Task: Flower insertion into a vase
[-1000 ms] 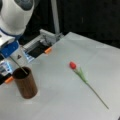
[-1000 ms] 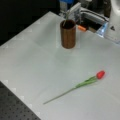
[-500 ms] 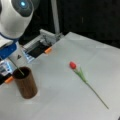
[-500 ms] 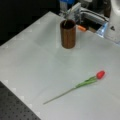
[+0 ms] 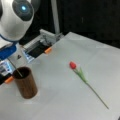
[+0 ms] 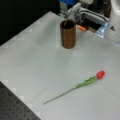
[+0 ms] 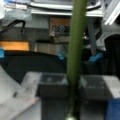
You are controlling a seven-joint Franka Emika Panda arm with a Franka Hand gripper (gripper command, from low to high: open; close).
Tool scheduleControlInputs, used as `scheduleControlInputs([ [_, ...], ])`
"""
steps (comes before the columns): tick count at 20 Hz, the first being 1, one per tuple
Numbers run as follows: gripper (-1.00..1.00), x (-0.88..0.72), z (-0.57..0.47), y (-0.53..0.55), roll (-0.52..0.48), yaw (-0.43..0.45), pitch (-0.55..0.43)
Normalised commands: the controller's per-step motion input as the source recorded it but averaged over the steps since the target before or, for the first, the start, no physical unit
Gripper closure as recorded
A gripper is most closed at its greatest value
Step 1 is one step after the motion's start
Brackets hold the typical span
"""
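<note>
The gripper (image 7: 73, 86) jaws were closed on a green stem (image 7: 76, 45) reaching into the vase (image 5: 25, 83); a red tulip (image 5: 85, 78) lay on the desk (image 5: 75, 105).

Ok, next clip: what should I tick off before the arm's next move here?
1. Grip: the green stem sits clamped between the pincer fingers: ok.
2. Its lower end is inside the vase: ok.
3. The vase stands upright: ok.
4. The red tulip lies flat on the table, apart from the vase: ok.
5. Bloom of the held flower undamaged: cannot tell, out of view.
</note>
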Motion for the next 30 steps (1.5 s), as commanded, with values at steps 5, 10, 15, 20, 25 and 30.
scheduleControlInputs([
  [5, 1.0, 0.37, -0.26, 0.21, -0.057, -0.119, 0.135],
  [10, 1.0, 0.49, -0.3, 0.17, -0.015, -0.112, 0.061],
  [15, 1.0, 0.45, -0.18, 0.07, -0.009, -0.12, 0.066],
  [20, 1.0, 0.38, -0.13, 0.0, 0.025, -0.139, 0.064],
  [25, 1.0, 0.34, -0.14, -0.06, 0.058, -0.167, 0.043],
  [30, -1.0, 0.33, -0.15, -0.03, 0.084, -0.204, 0.031],
])
